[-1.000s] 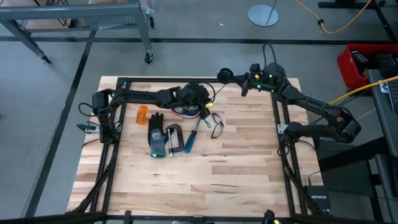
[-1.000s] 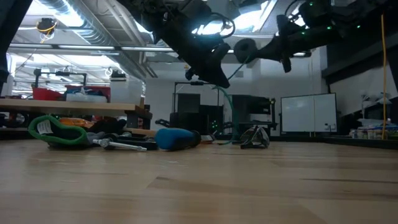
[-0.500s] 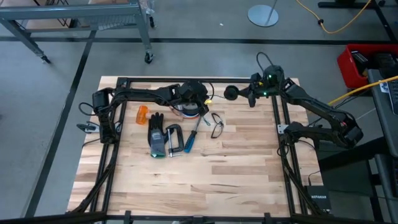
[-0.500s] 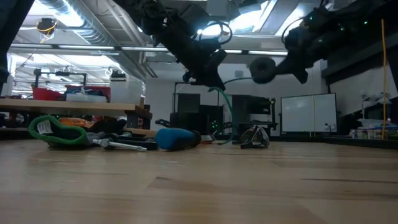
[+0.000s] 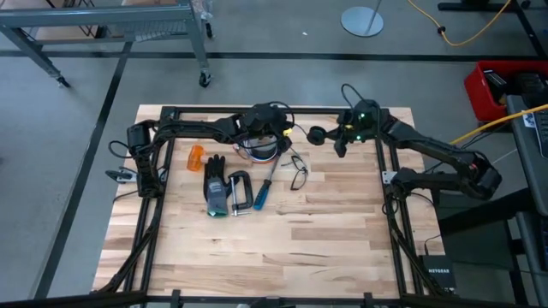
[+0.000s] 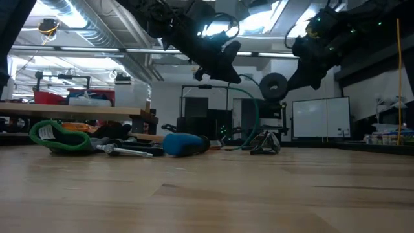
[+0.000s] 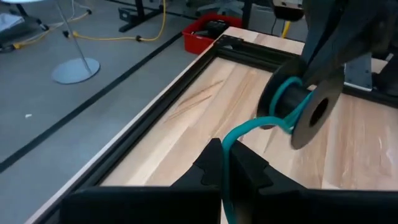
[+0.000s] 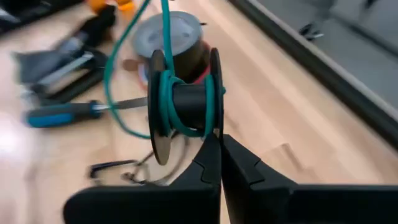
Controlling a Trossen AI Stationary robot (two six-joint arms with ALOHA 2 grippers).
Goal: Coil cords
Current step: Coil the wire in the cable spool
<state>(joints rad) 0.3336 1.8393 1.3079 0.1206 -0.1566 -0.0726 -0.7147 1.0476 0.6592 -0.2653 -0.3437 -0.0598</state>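
A pale butcher-block wooden table (image 5: 282, 231) is framed by black metal rails (image 5: 381, 197). Laid on it are an orange cylinder (image 5: 196, 157), a black work glove (image 5: 216, 183), a metal clamp (image 5: 239, 192), a blue-handled screwdriver (image 5: 264, 186) and a pair of black-framed glasses (image 5: 297, 175).

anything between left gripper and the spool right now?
Only the teal cord, running from the shut left gripper to the black spool in the right gripper. Left wrist view shows it.

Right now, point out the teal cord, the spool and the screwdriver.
teal cord (image 7: 249, 127): left wrist view, on the arc between the left jaws and the spool.
spool (image 8: 186, 104): right wrist view, on the dark hub.
screwdriver (image 5: 262, 193): high view, on the blue handle.
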